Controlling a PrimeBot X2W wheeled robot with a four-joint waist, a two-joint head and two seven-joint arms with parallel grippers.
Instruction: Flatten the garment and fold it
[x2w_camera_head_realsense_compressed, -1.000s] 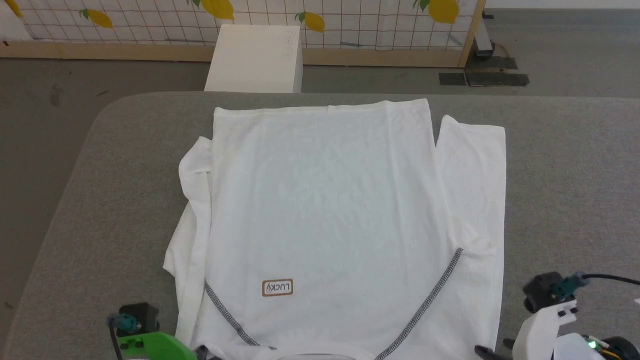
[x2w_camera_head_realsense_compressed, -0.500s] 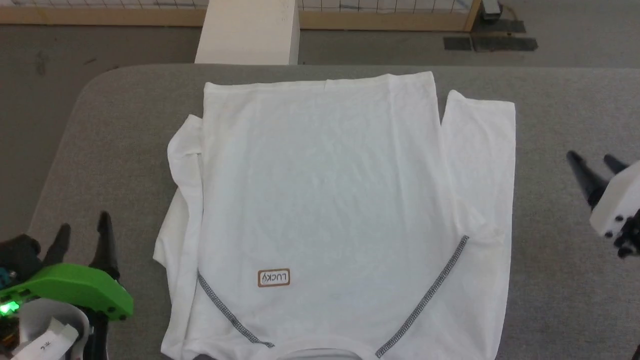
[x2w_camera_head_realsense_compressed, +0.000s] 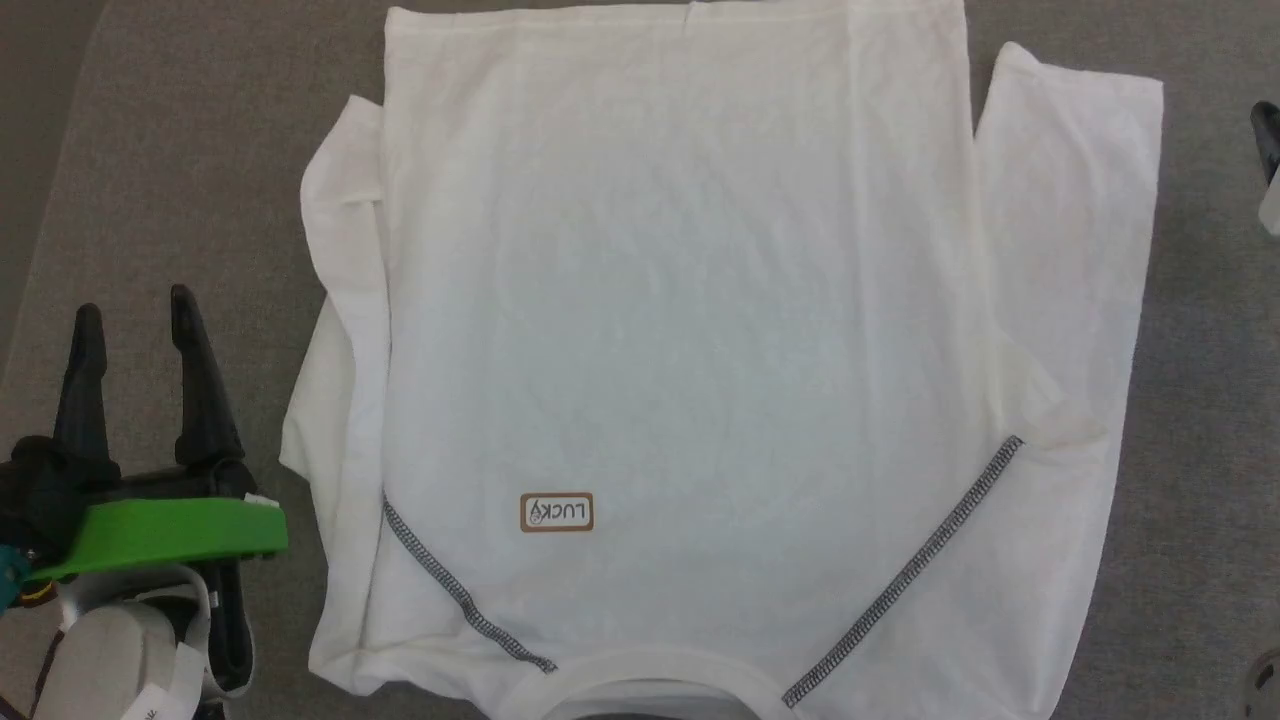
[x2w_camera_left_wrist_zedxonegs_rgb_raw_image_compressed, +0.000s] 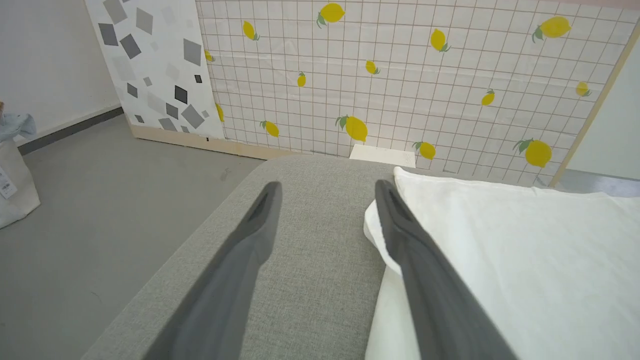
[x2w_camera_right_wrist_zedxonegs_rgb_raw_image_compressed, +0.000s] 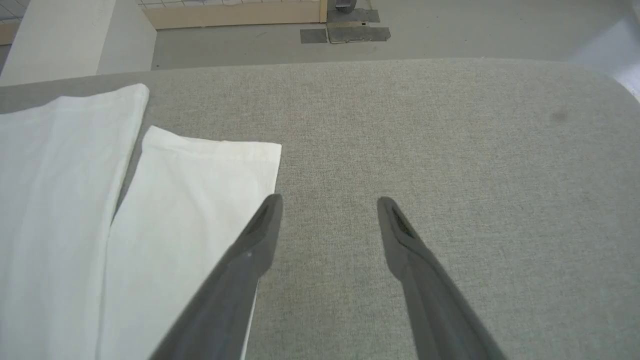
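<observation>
Currently flanks garment (x2w_camera_head_realsense_compressed: 680, 300) w/ L claw (x2w_camera_head_realsense_compressed: 134, 302), R claw (x2w_camera_right_wrist_zedxonegs_rgb_raw_image_compressed: 329, 200): both spread, empty, staged either side, prob. for fold pickup.

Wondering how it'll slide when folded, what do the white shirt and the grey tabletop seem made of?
Shirt: thin, matte cloth, probably cotton-type knit; it lies limp with soft wrinkles. Tabletop: grey woven fabric cover, matte and flecked; the coarse weave shows, what lies beneath is hidden.

Bright, even light, with faint, soft shadows. The shirt (x2w_camera_head_realsense_compressed: 680, 300) nearly washes out; close fingers (x2w_camera_left_wrist_zedxonegs_rgb_raw_image_compressed: 225, 290) blur, and wrist views bow at the edges.
</observation>
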